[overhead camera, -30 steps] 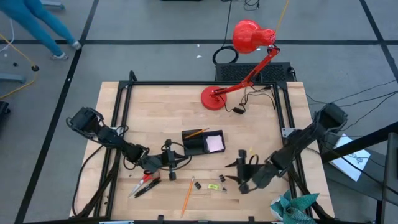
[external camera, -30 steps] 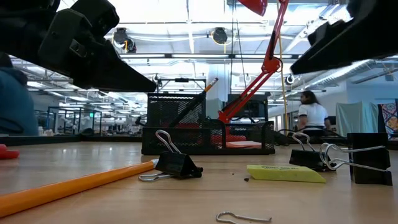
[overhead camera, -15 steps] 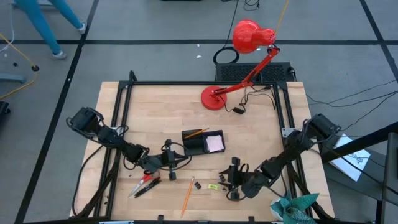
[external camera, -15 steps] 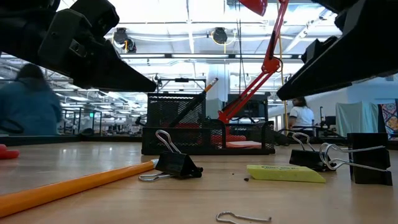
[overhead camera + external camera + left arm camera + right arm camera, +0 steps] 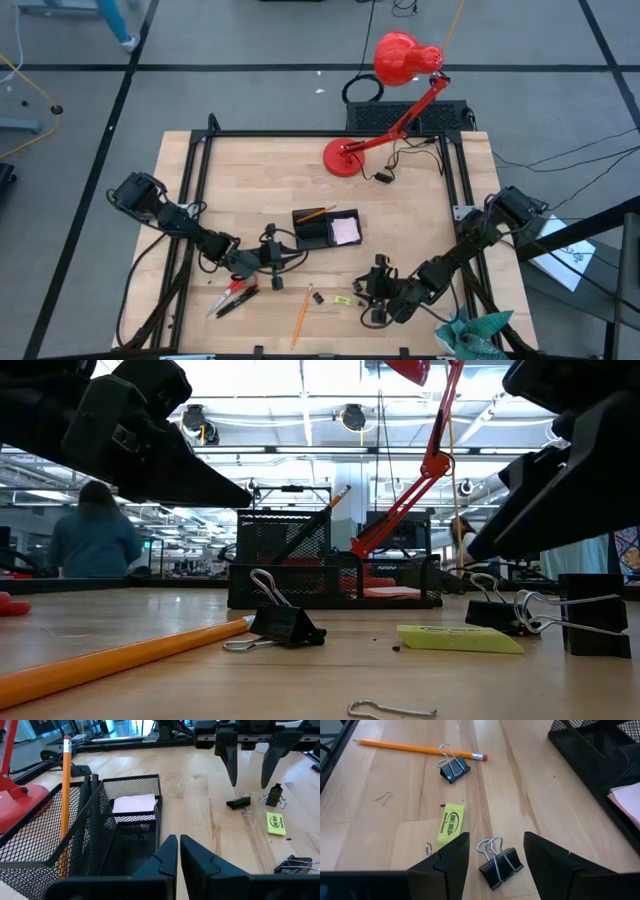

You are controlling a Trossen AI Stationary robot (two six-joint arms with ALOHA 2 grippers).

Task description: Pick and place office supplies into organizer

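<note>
A red desk lamp [image 5: 385,100] stands at the far edge of my table, its cable trailing beside the base, well clear of my work. Near the middle sits the black mesh organizer [image 5: 325,228]; it holds a pink note pad [image 5: 346,231] in one compartment and a pencil [image 5: 65,795] leaning upright in another. In the low view a person [image 5: 95,540] shows far off in the room behind.

My right gripper [image 5: 492,852] hangs low over the front of the table with its fingers partly open and holding nothing. A black binder clip [image 5: 497,860] lies on the wood right between those fingers. Just beside it is a yellow-green eraser [image 5: 451,822], and farther on another binder clip [image 5: 452,767] touching a loose orange pencil [image 5: 415,747]. A bent bit of wire [image 5: 383,796] lies off to one side.

My left gripper [image 5: 175,852] has its fingers almost touching, empty, pointing at the near wall of the organizer. The red-handled scissors [image 5: 232,296] lie on the table near it, toward the front edge.

My right wrist view shows the clip framed between my fingers; from above, it shows there too. The left wrist view shows my right gripper's open fingers from the opposite side, above the clips.
</note>
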